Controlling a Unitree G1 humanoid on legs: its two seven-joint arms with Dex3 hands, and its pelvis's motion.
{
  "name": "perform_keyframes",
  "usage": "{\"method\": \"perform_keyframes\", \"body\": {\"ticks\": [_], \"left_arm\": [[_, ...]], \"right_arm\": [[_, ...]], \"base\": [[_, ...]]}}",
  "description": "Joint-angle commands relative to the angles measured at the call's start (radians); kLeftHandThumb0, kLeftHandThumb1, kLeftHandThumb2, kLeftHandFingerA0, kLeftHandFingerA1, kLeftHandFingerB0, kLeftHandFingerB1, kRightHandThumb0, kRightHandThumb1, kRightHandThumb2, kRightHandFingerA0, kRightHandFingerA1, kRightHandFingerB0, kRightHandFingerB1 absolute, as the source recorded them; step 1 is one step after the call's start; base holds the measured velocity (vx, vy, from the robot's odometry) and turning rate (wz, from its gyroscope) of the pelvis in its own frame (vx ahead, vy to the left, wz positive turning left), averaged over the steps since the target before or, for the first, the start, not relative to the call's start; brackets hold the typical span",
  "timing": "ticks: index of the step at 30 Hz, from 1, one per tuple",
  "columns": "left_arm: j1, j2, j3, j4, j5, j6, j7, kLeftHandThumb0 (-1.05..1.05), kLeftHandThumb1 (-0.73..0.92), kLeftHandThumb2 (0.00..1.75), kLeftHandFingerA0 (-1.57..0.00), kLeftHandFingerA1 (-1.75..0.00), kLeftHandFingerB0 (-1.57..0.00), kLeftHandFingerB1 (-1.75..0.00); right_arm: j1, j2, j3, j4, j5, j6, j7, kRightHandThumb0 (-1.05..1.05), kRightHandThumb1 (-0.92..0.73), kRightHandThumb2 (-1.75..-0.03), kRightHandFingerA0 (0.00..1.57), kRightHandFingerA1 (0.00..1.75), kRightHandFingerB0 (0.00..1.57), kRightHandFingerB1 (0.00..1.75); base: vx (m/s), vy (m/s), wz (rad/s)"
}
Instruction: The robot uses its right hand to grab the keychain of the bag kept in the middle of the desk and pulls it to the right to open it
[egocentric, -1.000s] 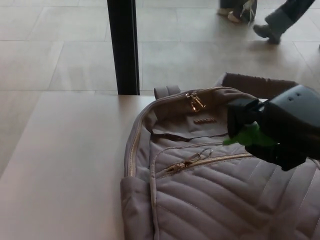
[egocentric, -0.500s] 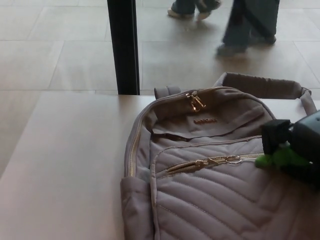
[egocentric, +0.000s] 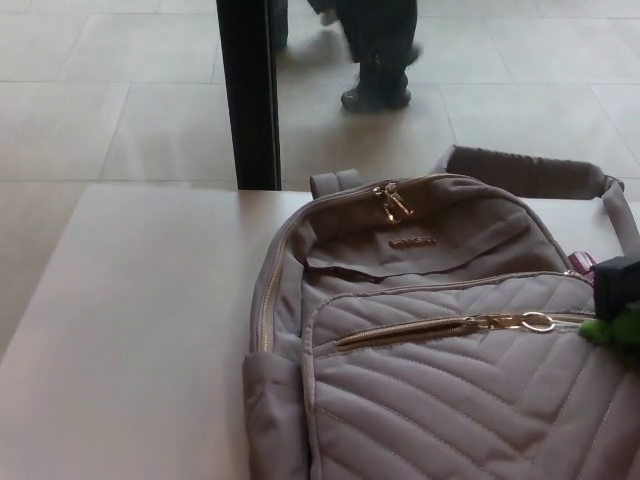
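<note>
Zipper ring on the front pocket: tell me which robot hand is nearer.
Right. The right hand sits at the picture's right edge, just right of the ring on the bag. The left hand is not in view.

A public indoor space, perhaps a lobby or hall: a pale worktop (egocentric: 130, 330) stands on a floor of large light tiles (egocentric: 110, 100), a black pillar (egocentric: 248, 90) rises at 11 o'clock, and a passer-by's legs (egocentric: 375, 50) (dark trousers, dark shoes) cross at 12.
</note>
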Motion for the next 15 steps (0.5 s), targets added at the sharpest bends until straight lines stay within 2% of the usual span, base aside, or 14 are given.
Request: {"method": "perform_keyframes", "body": {"ticks": [1, 2, 4, 5, 6, 7, 8, 9, 10, 11, 12, 13, 14, 15], "left_arm": [[0.008, 0.015, 0.011, 0.003, -0.018, 0.004, -0.008, -0.89, 0.92, 0.84, -0.56, -0.61, -0.45, -0.47], [0.006, 0.015, 0.014, 0.003, -0.020, 0.008, -0.012, -0.89, 0.92, 0.84, -0.56, -0.61, -0.45, -0.47], [0.009, 0.015, 0.016, 0.001, -0.021, 0.003, -0.018, -0.89, 0.92, 0.84, -0.55, -0.60, -0.45, -0.47], [0.012, 0.014, 0.016, 0.004, -0.019, -0.001, -0.019, -0.90, 0.92, 0.84, -0.55, -0.60, -0.46, -0.47], [0.013, 0.013, 0.018, 0.003, -0.021, 0.000, -0.022, -0.92, 0.92, 0.86, -0.54, -0.59, -0.45, -0.47], [0.015, 0.014, 0.015, 0.002, -0.016, -0.002, -0.015, -0.92, 0.91, 0.87, -0.56, -0.59, -0.47, -0.47], [0.016, 0.015, 0.012, 0.002, -0.012, -0.001, -0.013, -0.92, 0.92, 0.86, -0.55, -0.58, -0.46, -0.46], [0.014, 0.015, 0.017, 0.002, -0.017, 0.007, -0.016, -0.90, 0.92, 0.84, -0.55, -0.58, -0.46, -0.46], [0.013, 0.014, 0.020, 0.003, -0.021, 0.010, -0.019, -0.90, 0.92, 0.84, -0.55, -0.59, -0.46, -0.46], [0.013, 0.013, 0.020, 0.004, -0.020, 0.010, -0.018, -0.92, 0.91, 0.86, -0.55, -0.60, -0.45, -0.46], [0.013, 0.012, 0.019, 0.005, -0.018, 0.010, -0.015, -0.92, 0.91, 0.86, -0.55, -0.60, -0.45, -0.46], [0.014, 0.011, 0.019, 0.004, -0.017, 0.009, -0.014, -0.89, 0.92, 0.84, -0.55, -0.58, -0.46, -0.46], [0.011, 0.011, 0.022, 0.005, -0.020, 0.014, -0.014, -0.89, 0.92, 0.83, -0.55, -0.59, -0.47, -0.47], [0.013, 0.010, 0.024, 0.003, -0.022, 0.011, -0.017, -0.91, 0.92, 0.84, -0.55, -0.60, -0.47, -0.47]], "right_arm": [[-0.038, -0.067, -0.033, 0.081, -0.011, 0.008, -0.025, -0.17, -0.55, -1.01, 0.96, 1.75, 0.71, 1.38], [-0.045, -0.074, -0.036, 0.094, -0.010, 0.010, -0.027, -0.17, -0.55, -1.01, 0.96, 1.75, 0.71, 1.38], [-0.054, -0.080, -0.039, 0.111, -0.009, 0.004, -0.041, -0.24, -0.62, -0.89, 0.85, 1.75, 0.73, 1.38], [-0.066, -0.092, -0.042, 0.134, -0.012, -0.014, -0.068, -0.23, -0.54, -0.96, 0.87, 1.75, 0.81, 1.18], [-0.079, -0.097, -0.044, 0.152, -0.005, -0.020, -0.074, -0.14, -0.51, -0.94, 1.01, 1.75, 0.79, 1.25], [-0.088, -0.102, -0.044, 0.160, -0.006, -0.014, -0.069, -0.22, -0.53, -0.93, 0.86, 1.75, 0.78, 1.22], [-0.099, -0.107, -0.041, 0.173, -0.011, -0.015, -0.075, -0.22, -0.53, -0.94, 0.87, 1.74, 0.86, 0.99], [-0.106, -0.112, -0.041, 0.182, -0.017, -0.015, -0.085, -0.21, -0.52, -0.92, 0.87, 1.73, 0.86, 1.04], [-0.113, -0.117, -0.040, 0.182, -0.020, 0.009, -0.062, -0.24, -0.57, -0.92, 0.87, 1.70, 0.85, 0.99], [-0.118, -0.119, -0.037, 0.189, -0.022, 0.018, -0.056, -0.22, -0.56, -0.95, 0.85, 1.73, 0.80, 1.17], [-0.124, -0.120, -0.034, 0.202, -0.023, 0.015, -0.064, -0.22, -0.56, -0.95, 0.85, 1.73, 0.80, 1.17], [-0.128, -0.127, -0.028, 0.208, -0.036, 0.023, -0.060, -0.23, -0.60, -0.91, 0.87, 1.63, 0.82, 1.06], [-0.127, -0.132, -0.029, 0.218, -0.037, 0.023, -0.069, -0.22, -0.59, -0.91, 0.85, 1.67, 0.78, 1.20], [-0.125, -0.138, -0.029, 0.238, -0.048, 0.020, -0.094, -0.21, -0.54, -0.89, 0.97, 1.66, 0.89, 0.95]], "base": [[0.00, 0.000, 0.00], [0.00, 0.000, 0.00], [0.00, 0.000, 0.00], [0.00, 0.000, 0.00], [0.00, 0.000, 0.00], [0.00, 0.000, 0.00], [0.00, 0.000, 0.00], [0.00, 0.000, 0.00], [0.00, 0.000, 0.00], [0.00, 0.000, 0.00], [0.00, 0.000, 0.00], [0.00, 0.000, 0.00], [0.00, 0.000, 0.00], [0.00, 0.000, 0.00]]}}
